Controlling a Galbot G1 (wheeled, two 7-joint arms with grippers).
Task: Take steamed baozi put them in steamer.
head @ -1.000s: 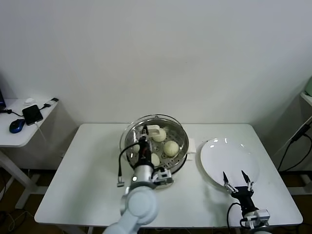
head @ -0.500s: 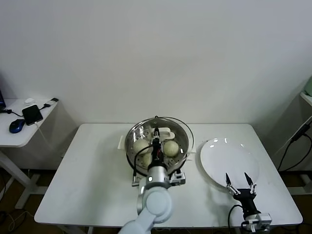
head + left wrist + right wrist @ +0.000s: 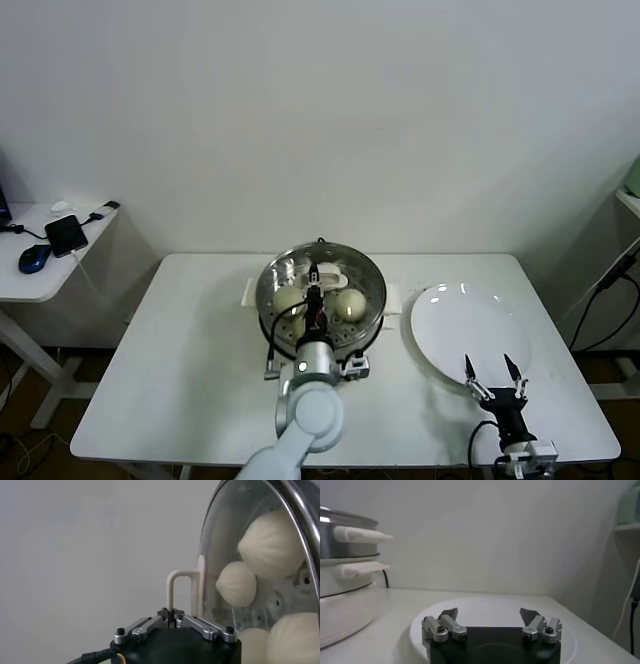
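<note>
Left gripper (image 3: 172,619): fingers pinched tight on the cream handle (image 3: 181,592) of the glass lid (image 3: 260,535), holding the lid over the steamer.

Glass lid: round, clear, steel-rimmed; in the head view it sits over the pot's mouth. Whether its rim rests fully on the pot I cannot tell.

Steamer (image 3: 322,300): shiny steel pot on a cream base with side handles, at the middle of the white table (image 3: 180,360), toward its far edge.

Steamed baozi (image 3: 237,584): inside the steamer on the perforated tray, seen through the lid. The left wrist view shows four pale domed buns, close together; the head view shows only some of them, the arm covering the rest.

Right gripper (image 3: 494,379): fingers spread wide, holding nothing, hanging over the near rim of the plate (image 3: 470,325).

Plate: flat, white, bare, on the right half of the table, just beside the steamer.

Progress: judged nearly done. All four buns lie in the pot and none is left on the plate. What seems left is to settle the lid and let go of its handle.

Counts: four baozi, one steamer, one lid, one plate, two grippers.
</note>
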